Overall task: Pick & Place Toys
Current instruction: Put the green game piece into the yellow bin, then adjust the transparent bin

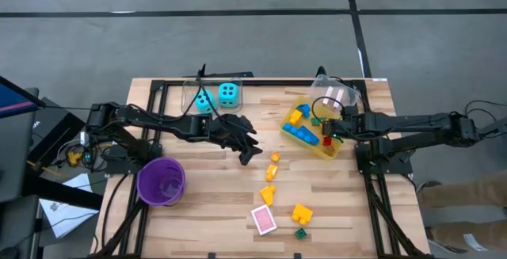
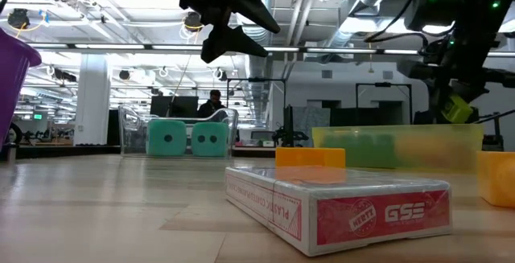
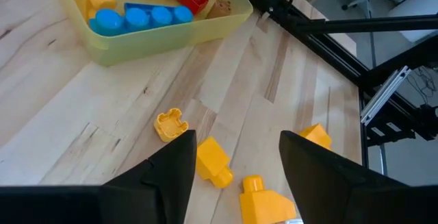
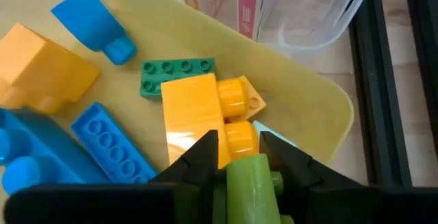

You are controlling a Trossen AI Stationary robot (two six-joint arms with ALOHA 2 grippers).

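Note:
My right gripper [image 4: 236,140] hangs over the yellow bin [image 1: 342,150] and is shut on a light-green brick [image 4: 250,183]; both also show in the low view [image 2: 456,108]. In the bin lie blue [image 4: 109,142], yellow [image 4: 195,111] and green [image 4: 176,75] bricks. My left gripper [image 3: 236,148] is open and empty above the table's middle [image 1: 250,154], over loose yellow bricks [image 3: 213,161]. More yellow bricks [image 1: 301,213], a small green one [image 1: 301,233] and a pink card pack [image 1: 264,220] lie toward the near edge. Two cyan dice [image 1: 228,93] stand at the far edge. My right gripper pinches the light-green brick between its two fingers, on two opposite sides near its upper end [image 4: 239,166]. The fingers point down into the bin. The brick hangs clear above the bricks in the bin.
A purple cup [image 1: 162,181] stands at the near left. A clear container [image 1: 337,94] stands behind the bin at the far right, with card packs [image 4: 252,1] beside the bin's wall. Another clear box [image 1: 194,93] is by the dice. Bare wood lies between cup and bricks.

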